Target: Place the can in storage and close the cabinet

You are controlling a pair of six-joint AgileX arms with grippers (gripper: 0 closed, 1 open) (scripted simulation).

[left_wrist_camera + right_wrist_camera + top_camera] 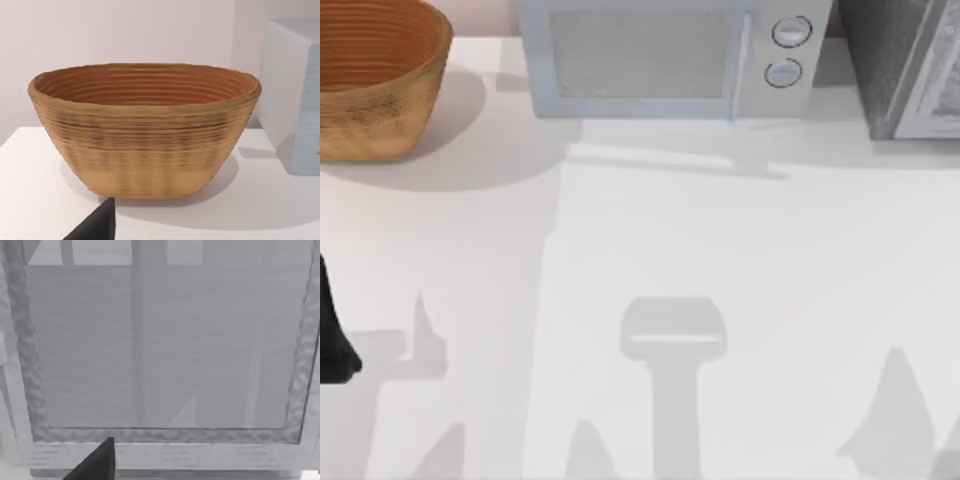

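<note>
- Cabinet (895, 70) at top view's upper right, door panel (165, 345) facing right gripper: press squarely until flush.
- Can't tell either gripper's jaw opening.
- Left arm (332, 330) parked at left edge.

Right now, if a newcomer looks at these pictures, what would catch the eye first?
The woven brown basket at the table's far left corner draws the eye first. Next comes the white microwave with two round knobs at the far middle, and the dark grey speckled cabinet at the far right, its pale door panel close before the right wrist camera.
</note>
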